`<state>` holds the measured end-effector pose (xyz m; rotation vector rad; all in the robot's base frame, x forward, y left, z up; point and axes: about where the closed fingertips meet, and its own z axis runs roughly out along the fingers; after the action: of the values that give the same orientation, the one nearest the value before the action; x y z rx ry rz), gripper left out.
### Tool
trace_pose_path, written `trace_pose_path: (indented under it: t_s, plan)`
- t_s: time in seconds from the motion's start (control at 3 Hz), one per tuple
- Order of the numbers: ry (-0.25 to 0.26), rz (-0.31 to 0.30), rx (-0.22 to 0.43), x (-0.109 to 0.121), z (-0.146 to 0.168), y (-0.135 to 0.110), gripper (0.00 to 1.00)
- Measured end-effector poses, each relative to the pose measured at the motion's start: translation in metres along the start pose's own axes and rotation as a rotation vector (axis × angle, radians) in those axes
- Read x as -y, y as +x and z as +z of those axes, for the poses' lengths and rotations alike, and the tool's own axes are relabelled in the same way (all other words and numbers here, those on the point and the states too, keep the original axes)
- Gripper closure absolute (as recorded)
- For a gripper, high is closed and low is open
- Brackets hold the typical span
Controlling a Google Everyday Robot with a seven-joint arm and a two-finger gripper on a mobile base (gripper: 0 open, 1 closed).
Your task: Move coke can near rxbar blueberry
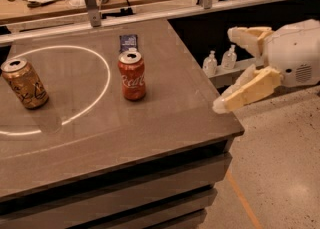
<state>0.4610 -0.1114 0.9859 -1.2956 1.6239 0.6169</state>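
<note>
Hovering at the right of the frame, off the table's point(200, 123) right edge and well apart from everything on it, the end effector point(223, 70) has its two pale fingers spread wide and holds nothing. The coke can point(132, 75) stands upright in the upper middle of the frame, just in front of the rxbar blueberry point(128, 42), which lies flat near the table's far edge. As I judge it, a sideways approach from the right could clip the can's rim and tip it toward the gold-brown can point(24, 83) at the left, while pushing it further back could ride it onto the bar.
</note>
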Motion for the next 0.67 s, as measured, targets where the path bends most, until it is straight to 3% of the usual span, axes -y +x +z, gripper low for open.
trace_pose_path:
  t_s: [0.33, 0.67]
  plan:
    - [0.0, 0.027, 0.079, 0.0, 0.028, 0.003, 0.0]
    - [0.048, 0.082, 0.116, 0.014, 0.055, 0.024, 0.0]
